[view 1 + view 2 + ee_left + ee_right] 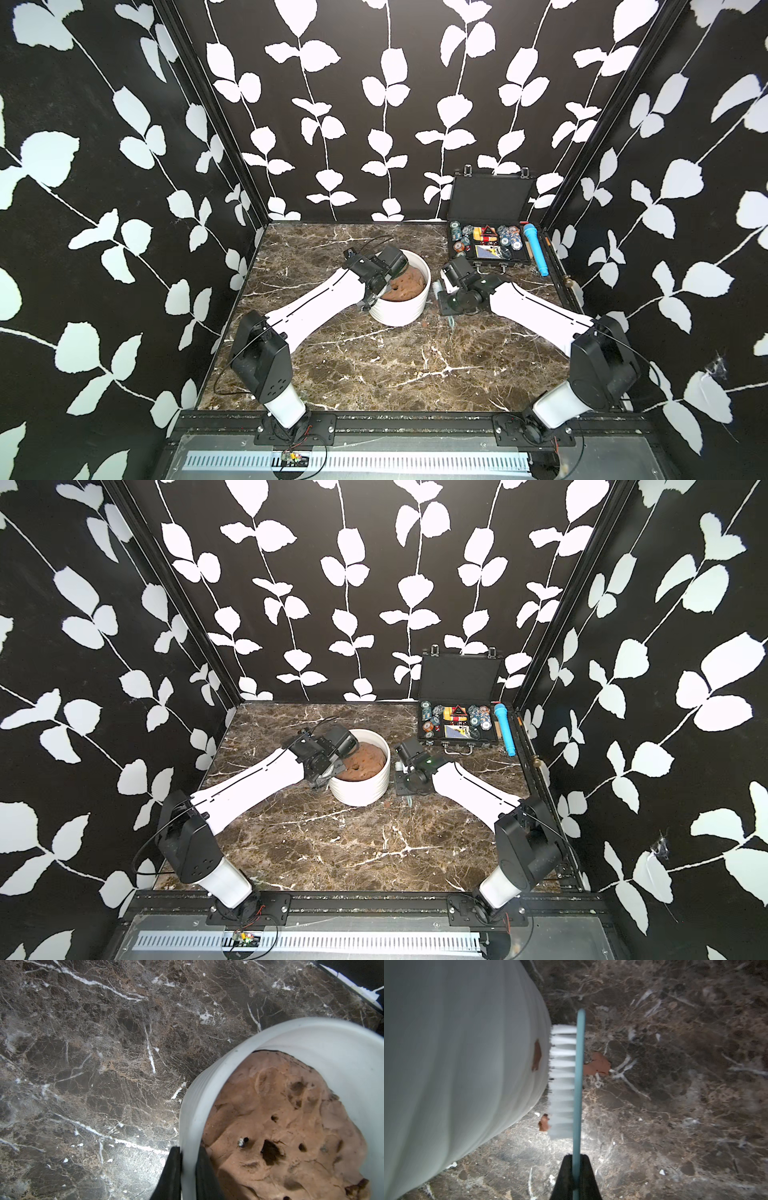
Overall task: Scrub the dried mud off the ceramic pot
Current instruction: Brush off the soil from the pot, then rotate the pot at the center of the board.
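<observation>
Mud point(536, 1055) is being judged partly cleared, one smear showing on the pot point(456, 1064), whose rim is being pinched by the left gripper point(188, 1152), the brush point(579, 1076) by the right gripper point(576, 1159).

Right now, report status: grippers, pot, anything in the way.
Left gripper shut on ceramic pot rim. Right gripper shut on brush, bristles at pot wall. Dried mud smear on wall beside bristles. Nothing between brush and pot.
</observation>
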Tool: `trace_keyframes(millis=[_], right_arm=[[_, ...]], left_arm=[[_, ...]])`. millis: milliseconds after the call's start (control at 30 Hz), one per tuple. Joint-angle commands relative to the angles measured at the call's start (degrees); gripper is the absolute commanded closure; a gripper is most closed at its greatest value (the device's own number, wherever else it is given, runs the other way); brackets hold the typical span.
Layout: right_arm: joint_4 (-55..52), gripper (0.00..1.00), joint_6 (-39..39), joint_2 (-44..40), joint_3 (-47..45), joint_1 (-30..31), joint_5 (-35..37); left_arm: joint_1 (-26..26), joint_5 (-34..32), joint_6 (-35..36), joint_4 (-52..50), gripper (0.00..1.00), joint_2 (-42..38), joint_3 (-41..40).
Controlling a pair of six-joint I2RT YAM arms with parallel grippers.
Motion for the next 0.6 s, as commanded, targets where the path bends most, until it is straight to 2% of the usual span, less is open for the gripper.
trace_keyframes(millis=[0, 133, 233, 333, 433, 567], right_arm=[[-1.9, 1.00, -2.7, -1.8, -0.8, 0.8, -3.2], [-5.7, 1.00, -4.2, -7.8, -1.7, 2.4, -6.2], [-8.1, 1.00, -4.8, -10.2, -1.8, 3.5, -7.9], [-8.6, 1.00, -5.1, -11.3, -2.1, 3.7, -7.8], [-9.3, 1.00, -5.1, -11.4, -1.7, 4.1, -7.4], [-10.4, 1.00, -3.6, -11.7, -2.0, 5.9, -6.6]], left_arm=[[-0.3, 1.1, 2.7, -3.6, 1.00, -1.6, -1.4], [0.7, 0.8, 4.4, -2.7, 1.00, -1.9, -1.9], [2.2, 0.7, 8.3, -1.0, 1.00, -2.3, -2.8], [5.1, 2.7, 14.9, 3.7, 1.00, -3.6, -5.1], [7.0, 4.6, 24.9, 7.1, 1.00, -4.8, -7.1], [9.4, 3.2, 38.4, 7.4, 1.00, -5.3, -7.9]])
